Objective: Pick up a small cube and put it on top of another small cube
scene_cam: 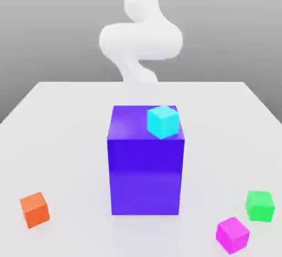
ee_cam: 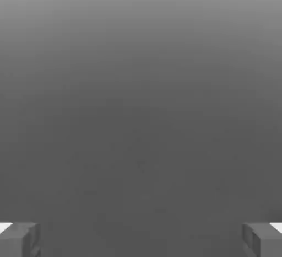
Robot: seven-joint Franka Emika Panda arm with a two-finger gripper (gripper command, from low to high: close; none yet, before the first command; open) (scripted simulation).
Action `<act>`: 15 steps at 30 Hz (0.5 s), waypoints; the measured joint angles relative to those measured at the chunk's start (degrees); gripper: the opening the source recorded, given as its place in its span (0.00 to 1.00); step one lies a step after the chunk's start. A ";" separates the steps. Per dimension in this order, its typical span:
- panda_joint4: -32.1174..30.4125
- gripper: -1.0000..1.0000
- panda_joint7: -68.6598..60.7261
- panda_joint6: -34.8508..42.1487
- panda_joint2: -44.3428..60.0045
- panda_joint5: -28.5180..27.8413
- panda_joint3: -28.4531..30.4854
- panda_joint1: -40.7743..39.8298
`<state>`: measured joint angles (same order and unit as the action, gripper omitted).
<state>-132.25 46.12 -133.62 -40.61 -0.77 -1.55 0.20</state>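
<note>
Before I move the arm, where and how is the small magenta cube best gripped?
Probably from above, fingers on two opposite side faces of the magenta cube, turned to match: it sits rotated, a corner edge facing the camera, and its top looks uncovered.

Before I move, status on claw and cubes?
Claw open, empty. Magenta cube on the table, unstacked, near the green cube. Big blue-violet block mid-table, possible obstacle.

The jaws [ee_cam: 141,239] stand wide apart against a plain grey background [ee_cam: 141,107].
</note>
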 joint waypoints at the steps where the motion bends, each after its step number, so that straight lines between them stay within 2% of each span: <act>1: -0.20 0.50 0.12 -0.78 2.26 -0.32 -0.67 0.09; 15: -2.84 0.50 2.64 -11.07 31.51 -5.90 -8.56 2.41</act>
<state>-135.09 48.76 -144.70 -9.10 -6.67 -10.11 2.61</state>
